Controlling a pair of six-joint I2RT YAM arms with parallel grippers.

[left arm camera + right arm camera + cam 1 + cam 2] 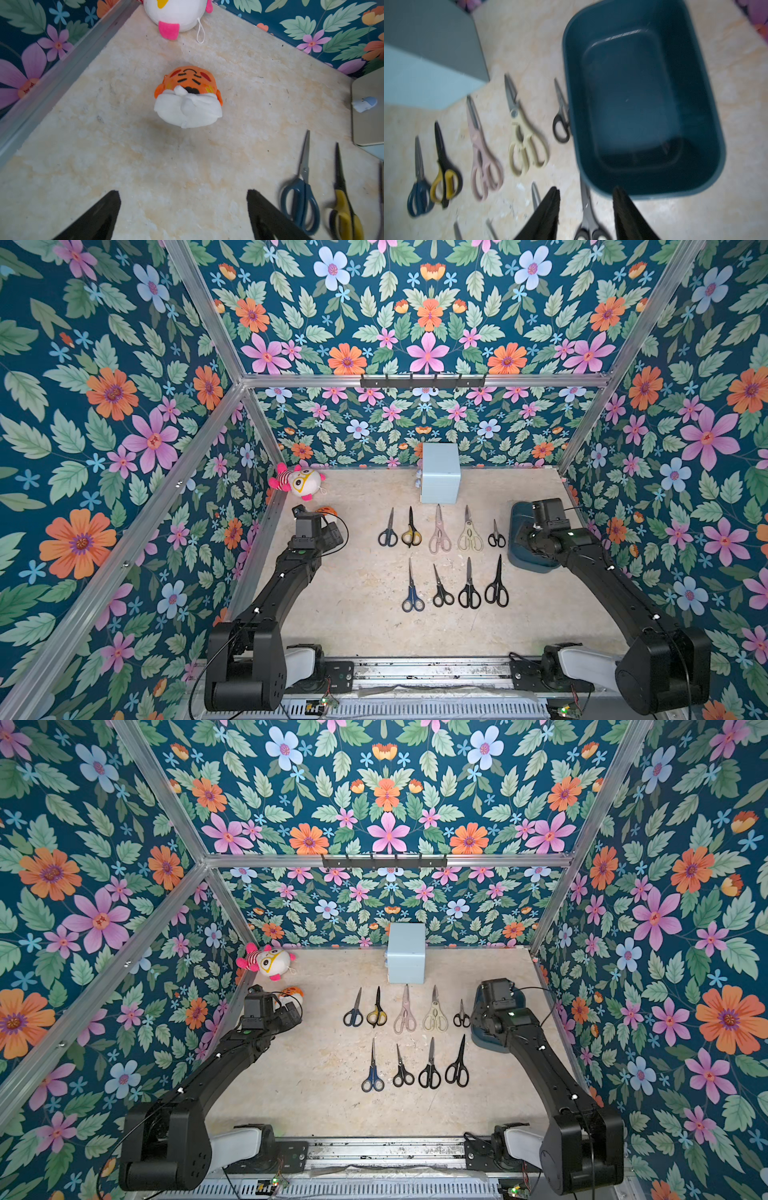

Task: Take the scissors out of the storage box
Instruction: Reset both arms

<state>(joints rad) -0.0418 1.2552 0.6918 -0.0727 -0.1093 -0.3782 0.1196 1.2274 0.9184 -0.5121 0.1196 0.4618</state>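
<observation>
Nine scissors (439,524) in two flat rows beside empty teal storage box (633,99)

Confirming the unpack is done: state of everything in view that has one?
storage box: upright, empty.
scissors: nine pairs, all out on the table, blades closed.
left gripper: open, empty, over the tiger plush.
right gripper: open, empty, by the storage box.
pale blue box: upright.

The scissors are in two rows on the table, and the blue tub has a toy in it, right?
No, the tub is empty, as the right wrist view shows. The scissors do lie in two rows on the table.
</observation>
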